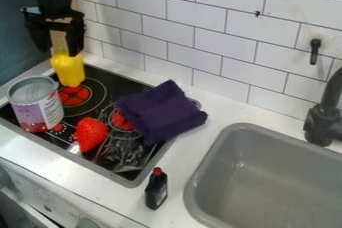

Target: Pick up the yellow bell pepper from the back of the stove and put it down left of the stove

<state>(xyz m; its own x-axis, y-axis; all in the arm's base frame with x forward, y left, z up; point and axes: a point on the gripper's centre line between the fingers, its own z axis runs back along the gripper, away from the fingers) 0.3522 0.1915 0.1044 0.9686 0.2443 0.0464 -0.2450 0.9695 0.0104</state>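
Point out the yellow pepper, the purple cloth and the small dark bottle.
Yellow pepper (69,71): camera view, middle of its body.
Purple cloth (160,113): camera view, middle of its folded top.
Small dark bottle (157,191): camera view, body below the red cap.

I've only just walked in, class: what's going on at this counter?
The robot's gripper hangs open around the top of a yellow pepper at the back of the black stovetop; whether they touch is unclear. Beside the pepper is a can, with a strawberry nearer the camera. A dark purple cloth overhangs the stovetop's edge, and a small black bottle is between stovetop and sink.
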